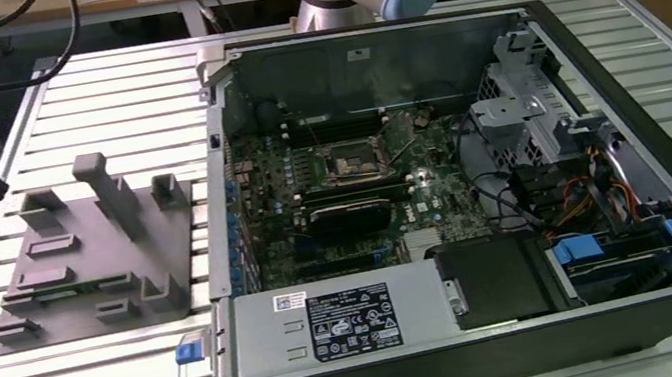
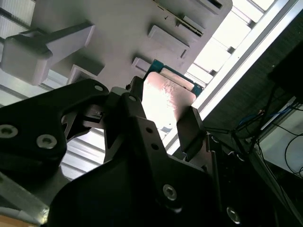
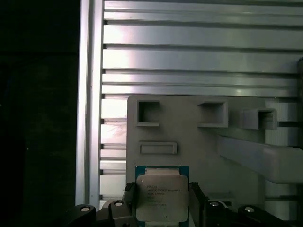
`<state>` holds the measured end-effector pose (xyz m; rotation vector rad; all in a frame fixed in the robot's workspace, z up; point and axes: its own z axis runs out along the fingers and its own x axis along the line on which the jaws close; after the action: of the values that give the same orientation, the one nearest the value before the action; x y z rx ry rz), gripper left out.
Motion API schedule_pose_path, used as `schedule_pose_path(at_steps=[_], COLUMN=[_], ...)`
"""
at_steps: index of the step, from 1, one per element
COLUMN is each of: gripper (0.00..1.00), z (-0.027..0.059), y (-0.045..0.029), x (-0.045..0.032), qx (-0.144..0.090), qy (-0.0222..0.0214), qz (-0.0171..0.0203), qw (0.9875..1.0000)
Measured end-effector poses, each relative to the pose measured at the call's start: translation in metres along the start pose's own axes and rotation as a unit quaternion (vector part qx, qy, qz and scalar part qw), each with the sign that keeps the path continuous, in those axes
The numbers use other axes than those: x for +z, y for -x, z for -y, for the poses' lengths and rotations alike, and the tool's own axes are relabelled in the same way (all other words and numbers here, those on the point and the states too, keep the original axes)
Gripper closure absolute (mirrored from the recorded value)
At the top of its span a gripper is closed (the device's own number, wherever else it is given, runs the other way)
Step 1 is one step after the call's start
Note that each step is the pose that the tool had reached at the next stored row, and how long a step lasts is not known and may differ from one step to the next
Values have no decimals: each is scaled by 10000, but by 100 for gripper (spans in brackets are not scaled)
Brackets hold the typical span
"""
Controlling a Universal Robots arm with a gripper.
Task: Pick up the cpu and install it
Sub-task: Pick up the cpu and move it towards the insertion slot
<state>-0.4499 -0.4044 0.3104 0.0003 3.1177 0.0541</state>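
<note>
**CPU HELD IN FINGERS ABOVE FIXTURE: STATUS AND HAZARDS**

**Status.** In both wrist views the gripper (image 3: 161, 197) has its fingers (image 3: 195, 194) pinching the cpu (image 3: 161, 198) by two opposite edges. The silvery top of the chip faces the first wrist camera and its teal rim is visible. The cpu appears to hang clear above the grey fixture block (image 3: 189, 137), close to one edge of the slatted desk (image 3: 189, 47). In the exterior view the fixture block (image 1: 77, 260) lies at the exterior view's left, well apart from the motherboard socket (image 1: 348, 159) inside the open computer case (image 1: 654, 148). The socket appears vacant, so installation is judged not yet done.

**Hazards.**
- Slip: the grip acts on thin edges only. A jolt or a loose pinch could probably drop the chip onto the fixture block or desk.
- Tilt: the second wrist view shows the cpu (image 2: 165, 101) at an angle. Whether it sits square between the fingers cannot be told. A skewed chip could seat unevenly and damage socket contacts.
- Orientation: a wrongly rotated chip would not seat.
- Collision: case walls and cables crowd the socket.
</note>
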Motion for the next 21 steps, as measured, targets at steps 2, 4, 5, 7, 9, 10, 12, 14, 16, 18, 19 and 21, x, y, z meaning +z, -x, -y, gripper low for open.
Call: schedule_pose_path(at_steps=[2, 4, 5, 7, 9, 10, 12, 14, 16, 18, 19, 21], gripper=[47, 47, 47, 47, 47, 47, 47, 47, 47, 47, 47, 47], z=[-2, -3, -4, -6, -7, -8, -10, -12, -15, -17, -18, -20], y=[1, 2, 3, 4, 5, 6, 7, 9, 10, 11, 12, 14], x=[-47, -96, -119, -166, -213, -237, -293, -360, -425, -489, -521, -586], qx=[0, 0, 0, 0, 0, 0, 0, 0, 0, 0, 0, 0], qy=[0, 0, 0, 0, 0, 0, 0, 0, 0, 0, 0, 0], qz=[0, 0, 0, 0, 1, 1, 1, 1, 1, 2, 2, 2], qw=[10000, 10000, 10000, 10000, 10000, 10000, 10000, 10000, 10000, 10000, 10000, 10000])
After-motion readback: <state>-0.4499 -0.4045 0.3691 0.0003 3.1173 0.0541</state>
